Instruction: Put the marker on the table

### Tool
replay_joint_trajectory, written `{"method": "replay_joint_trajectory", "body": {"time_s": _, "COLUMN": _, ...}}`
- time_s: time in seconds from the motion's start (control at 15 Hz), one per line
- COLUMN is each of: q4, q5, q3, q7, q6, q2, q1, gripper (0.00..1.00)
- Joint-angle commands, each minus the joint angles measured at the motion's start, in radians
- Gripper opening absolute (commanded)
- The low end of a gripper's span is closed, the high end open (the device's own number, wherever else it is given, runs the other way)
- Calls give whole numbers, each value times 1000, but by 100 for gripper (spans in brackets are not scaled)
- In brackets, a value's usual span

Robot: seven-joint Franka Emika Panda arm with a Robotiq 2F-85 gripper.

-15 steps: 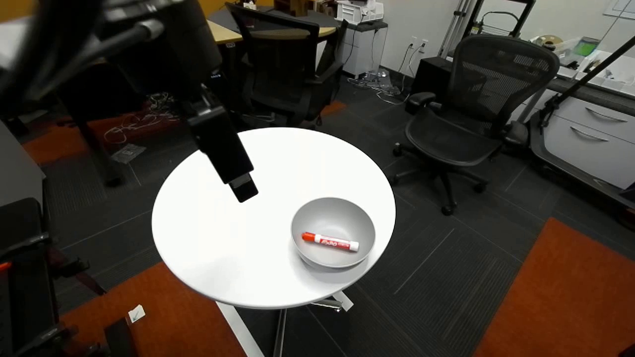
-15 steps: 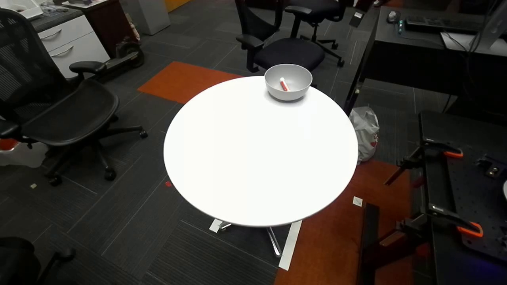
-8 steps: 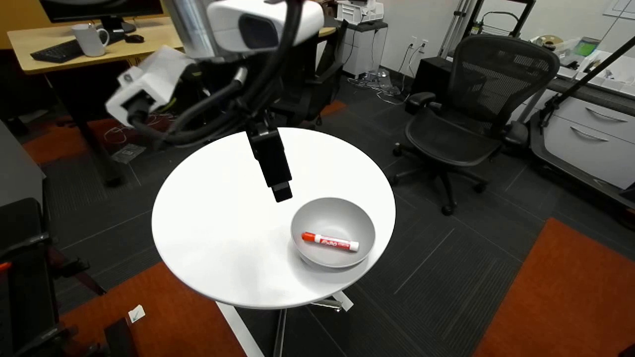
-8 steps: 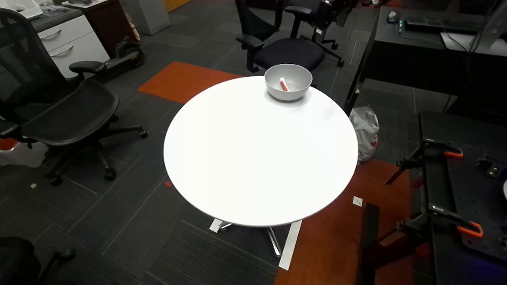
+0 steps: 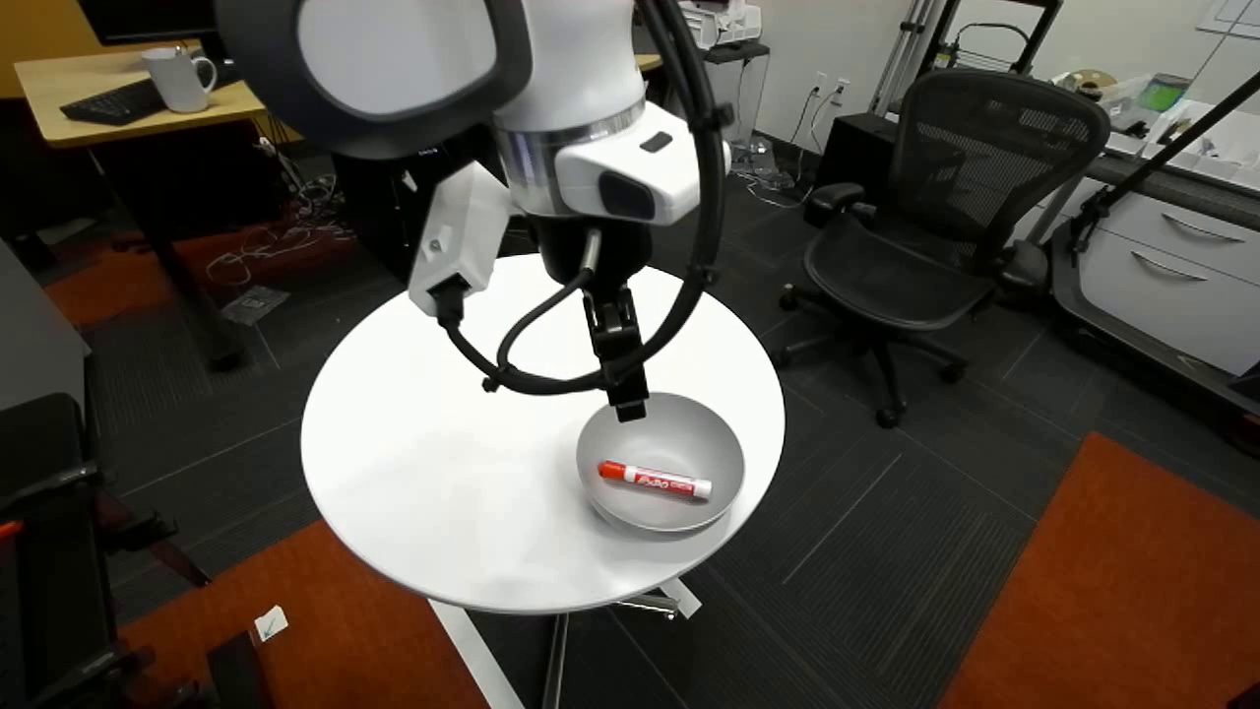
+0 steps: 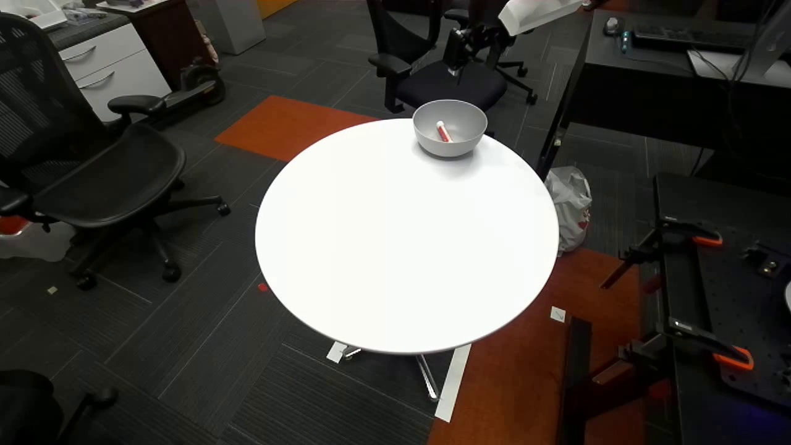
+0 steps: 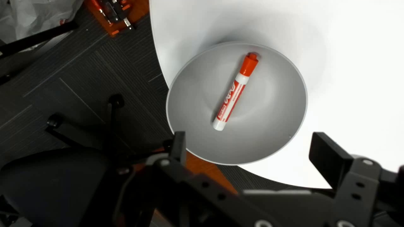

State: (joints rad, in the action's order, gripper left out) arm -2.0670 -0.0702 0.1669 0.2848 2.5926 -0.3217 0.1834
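1. Well, farthest left in an exterior view stood a wooden desk [image 5: 89, 71]; a dark keyboard [image 5: 113, 103] lay on it, and just beside that stood a white mug [image 5: 179, 84].
2. Next came the robot arm [image 5: 413, 59], white and grey, hanging over the table [image 5: 423, 463]; the tabletop was round and white.
3. Further right was the gripper [image 7: 251, 145], its fingers [image 7: 329, 156] spread wide apart in the wrist view; in an exterior view it showed above the grey bowl [image 6: 451, 149], apart from its rim.
4. Inside that bowl lay the marker [image 7: 235, 91], red-capped and whitish at the opposite end; the bowl stood upright on the table, near its edge.
5. Beyond the table's right side stood a black mesh chair [image 5: 994, 158]; farthest right, an orange carpet patch [image 5: 1112, 591] lay on the dark floor [image 5: 837, 551].
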Motion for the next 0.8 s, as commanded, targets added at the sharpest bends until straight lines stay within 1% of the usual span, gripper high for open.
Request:
{"method": "replay_joint_trajectory", "body": {"time_s": 0.0, "q4": 84, "q5": 46, "q3": 23, "q7": 56, "q6": 12, "q2": -96, "q1": -30, "gripper": 100}}
{"method": "replay_joint_trajectory", "body": {"time_s": 0.33, "q4": 154, "q5": 83, "q3": 36, "q7": 124, "q6": 13, "q2": -193, "q1": -52, "gripper": 100}}
{"method": "replay_joint_trajectory", "body": {"time_s": 0.73, "q4": 210, "q5": 137, "q3": 48, "q7": 175, "q6": 12, "q2": -282, "q1": -56, "gripper": 100}}
